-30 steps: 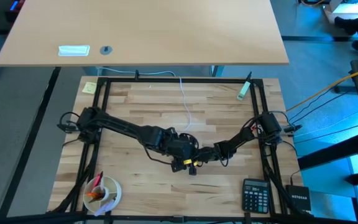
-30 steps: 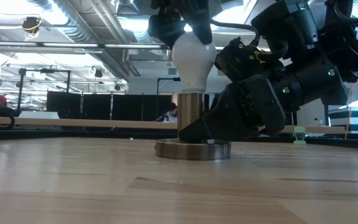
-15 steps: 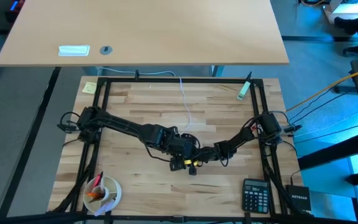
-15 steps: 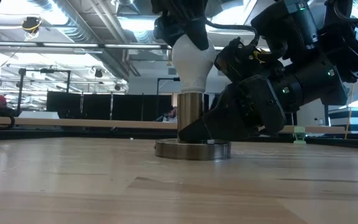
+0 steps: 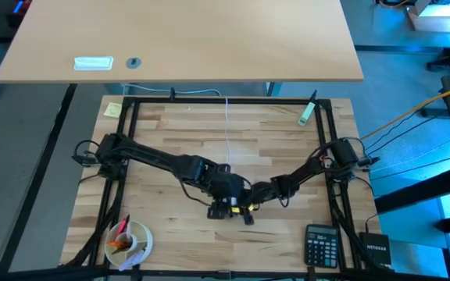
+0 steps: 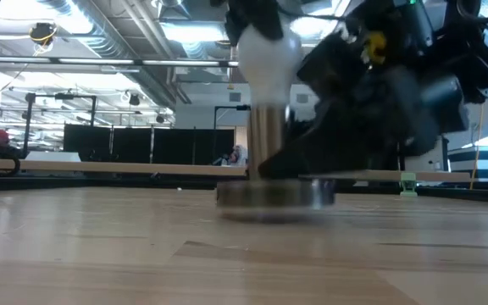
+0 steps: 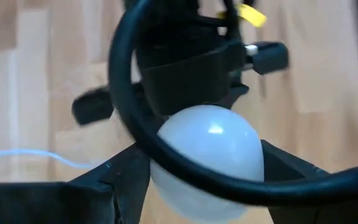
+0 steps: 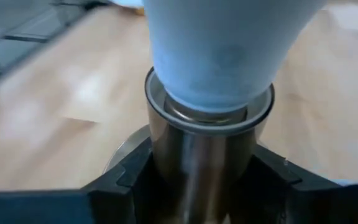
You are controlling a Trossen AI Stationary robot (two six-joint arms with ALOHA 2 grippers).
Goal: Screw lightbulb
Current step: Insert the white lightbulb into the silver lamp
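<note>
The white lightbulb stands upright with its base in the upright metal tube of the round grey socket disc, near the table's middle. My left gripper is above it, shut on the bulb, which also shows in the left wrist view. My right gripper comes in from the right and is shut on the socket's tube. The bulb's screw base is hidden inside the tube's collar. My left gripper pinches the bulb's round white globe between its two fingers, one on each side. The fingers come from above and point down. The bulb stands upright in the socket. My right gripper pinches the socket's upright metal tube between its two fingers, just below the collar. The fingers come in about level from the table's right side, across the tube. The base disc is lifted just off the table.
The socket's white cord runs toward the far edge. A calculator lies at the near right, and a white cup with tools at the near left. A yellow note and a green-white item lie at the far corners.
Both grippers have shifted a little toward the table's near edge, and the socket with the bulb has gone with them, still upright. My left gripper has turned on the bulb's globe. It has just closed; my right gripper stays shut.
</note>
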